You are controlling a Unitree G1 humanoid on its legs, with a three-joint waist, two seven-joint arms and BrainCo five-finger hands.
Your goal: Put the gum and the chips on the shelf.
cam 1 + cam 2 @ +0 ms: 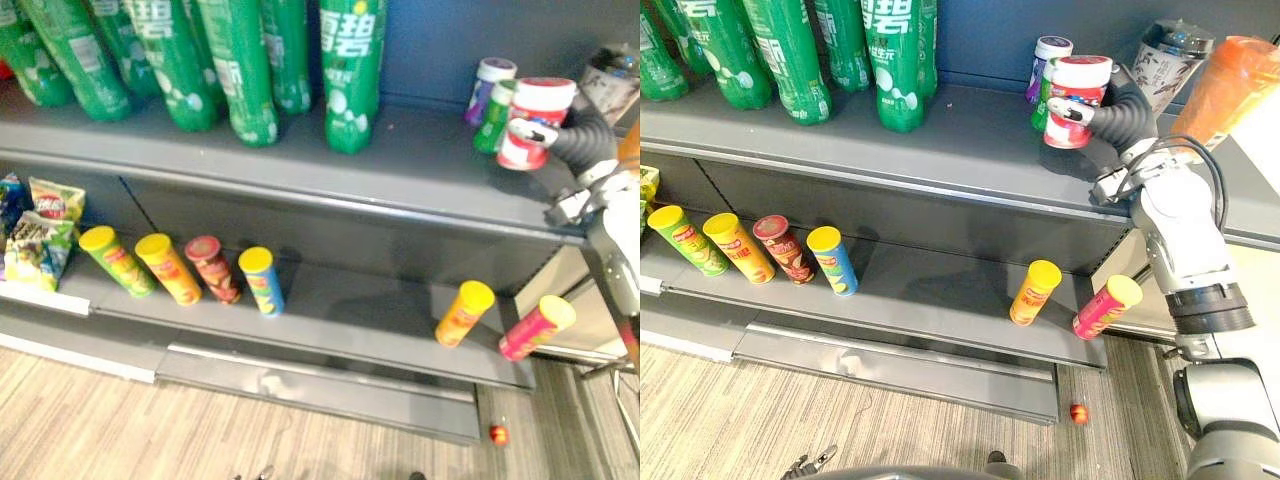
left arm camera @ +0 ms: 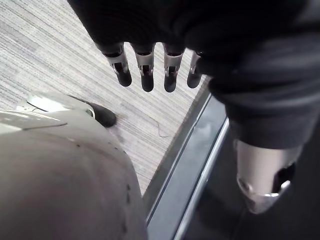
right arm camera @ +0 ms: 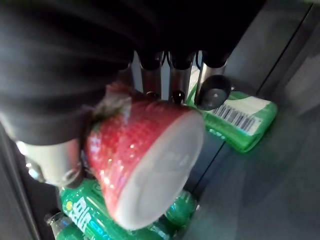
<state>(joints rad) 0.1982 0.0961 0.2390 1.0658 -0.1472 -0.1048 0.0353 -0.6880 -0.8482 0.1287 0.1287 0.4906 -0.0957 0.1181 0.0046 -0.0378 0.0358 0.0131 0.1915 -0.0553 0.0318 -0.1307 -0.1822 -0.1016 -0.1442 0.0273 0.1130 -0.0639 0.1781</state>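
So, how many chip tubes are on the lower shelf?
6: a row of four on the left, lime tube, orange tube, red tube, blue tube; two on the right, yellow-orange tube, pink tube.

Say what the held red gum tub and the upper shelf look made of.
Red gum tub: glossy plastic, probably; highlights glint on its red wrap and white end. Upper shelf: matte grey painted metal, seemingly; thin, flat, dull sheen.

Shelf point(image 1: 420, 170) with bottles point(image 1: 352, 70), gum jars point(image 1: 492, 80), chip cans point(image 1: 262, 280)
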